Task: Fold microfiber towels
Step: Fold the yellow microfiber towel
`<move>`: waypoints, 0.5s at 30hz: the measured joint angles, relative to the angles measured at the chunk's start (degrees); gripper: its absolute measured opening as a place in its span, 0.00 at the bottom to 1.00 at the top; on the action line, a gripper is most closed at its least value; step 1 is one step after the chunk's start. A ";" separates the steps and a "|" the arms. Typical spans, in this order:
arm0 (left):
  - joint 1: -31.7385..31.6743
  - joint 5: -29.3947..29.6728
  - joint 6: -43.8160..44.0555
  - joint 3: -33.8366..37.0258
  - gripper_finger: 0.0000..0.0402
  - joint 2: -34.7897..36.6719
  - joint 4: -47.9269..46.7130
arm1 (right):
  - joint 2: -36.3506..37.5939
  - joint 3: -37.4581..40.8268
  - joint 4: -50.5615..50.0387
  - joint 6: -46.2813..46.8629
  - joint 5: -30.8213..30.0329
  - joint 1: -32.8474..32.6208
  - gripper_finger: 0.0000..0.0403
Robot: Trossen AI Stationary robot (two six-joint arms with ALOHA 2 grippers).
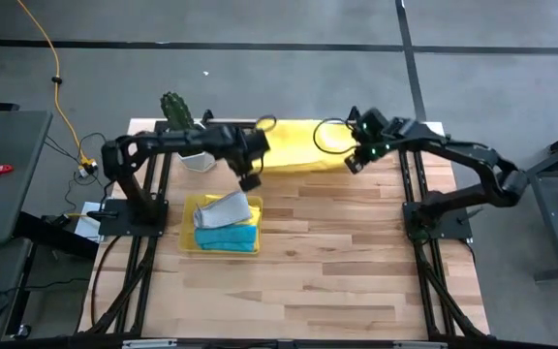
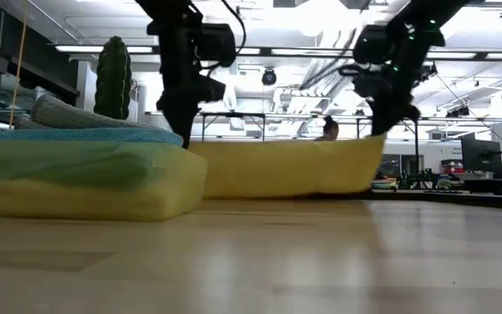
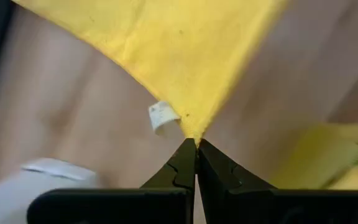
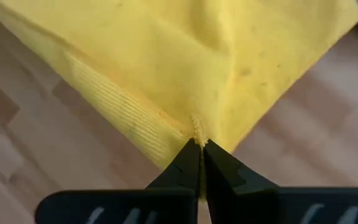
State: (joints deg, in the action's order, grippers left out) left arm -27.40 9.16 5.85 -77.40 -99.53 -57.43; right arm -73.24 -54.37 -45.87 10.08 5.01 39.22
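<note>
Stretching between the two arms, a soft bright yellow microfiber towel (image 1: 294,147) spans the far part of the pale wooden plank bench (image 1: 356,262), around twelve o'clock in the high view. The low view shows it drawn taut like a low curtain, its lower edge on or just above the bench; which of the two I cannot tell.

The left gripper (image 1: 250,179) is clamped tight on one corner of that towel, and the left wrist view shows the fabric pinched between the closed fingertips (image 3: 185,163), with a small white care label (image 3: 161,117) beside the pinch. The right gripper (image 1: 355,163) is closed on the opposite corner, cloth bunching at its tips in the right wrist view. Holding two corners apart probably keeps the edge straight and wrinkle-free, so that it can be carried across the rest of the cloth for a clean fold.

At about nine o'clock from the bench's centre sits a rigid translucent yellow tray (image 1: 188,225), holding a stack of folded cloths: a grey towel (image 1: 226,208) on a turquoise blue towel (image 1: 229,236), likely finished pieces kept clear of the work area. Beyond it, at eleven o'clock, stand a white pot (image 1: 195,159) and a green cactus (image 1: 174,110).
</note>
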 joint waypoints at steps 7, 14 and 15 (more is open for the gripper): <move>9.26 -1.16 7.86 6.18 0.00 0.00 4.44 | 4.01 11.69 3.59 13.68 2.68 -6.76 0.00; 10.77 -2.25 10.84 4.70 0.00 0.00 4.38 | 6.53 14.74 4.14 22.34 3.60 -10.56 0.00; 9.95 -3.19 11.14 3.94 0.00 0.00 4.55 | 6.95 14.07 4.14 22.50 3.04 -10.35 0.00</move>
State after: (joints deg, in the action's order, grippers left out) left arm -17.45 5.97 16.99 -73.46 -99.53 -52.88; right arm -66.30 -40.29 -41.73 32.58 8.06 28.87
